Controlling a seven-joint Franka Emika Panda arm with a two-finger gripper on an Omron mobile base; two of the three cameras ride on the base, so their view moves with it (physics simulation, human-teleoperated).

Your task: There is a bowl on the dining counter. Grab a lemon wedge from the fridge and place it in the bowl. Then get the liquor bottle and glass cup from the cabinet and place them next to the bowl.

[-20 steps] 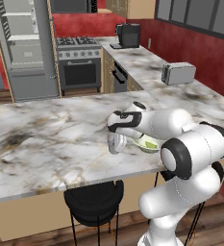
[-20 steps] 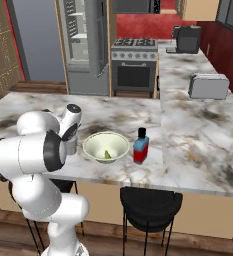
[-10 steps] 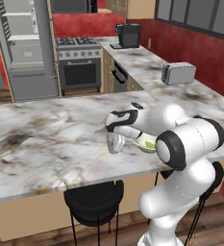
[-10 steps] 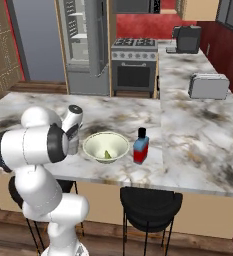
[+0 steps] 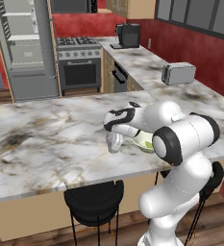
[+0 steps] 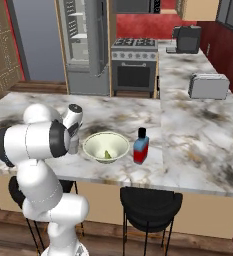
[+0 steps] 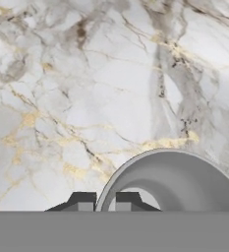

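Grey glass cup (image 7: 172,182) rim pinched by gripper (image 7: 105,202), seemingly — bowl (image 6: 106,147), liquor bottle (image 6: 141,146) in right base view.

long marbled stone dining counter (image 6: 198,140): white-grey, dark veins, golden streaks
small shallow round bowl (image 6: 106,147): pale cream-white
tiny lemon wedge (image 6: 107,154): yellow-green
small liquor bottle (image 6: 141,146): red body, blue label, black cap
small translucent glass cup (image 7: 177,184): plain grey
tall open fridge (image 5: 27,48): grey, white shelves
round bar stool (image 6: 150,204): black
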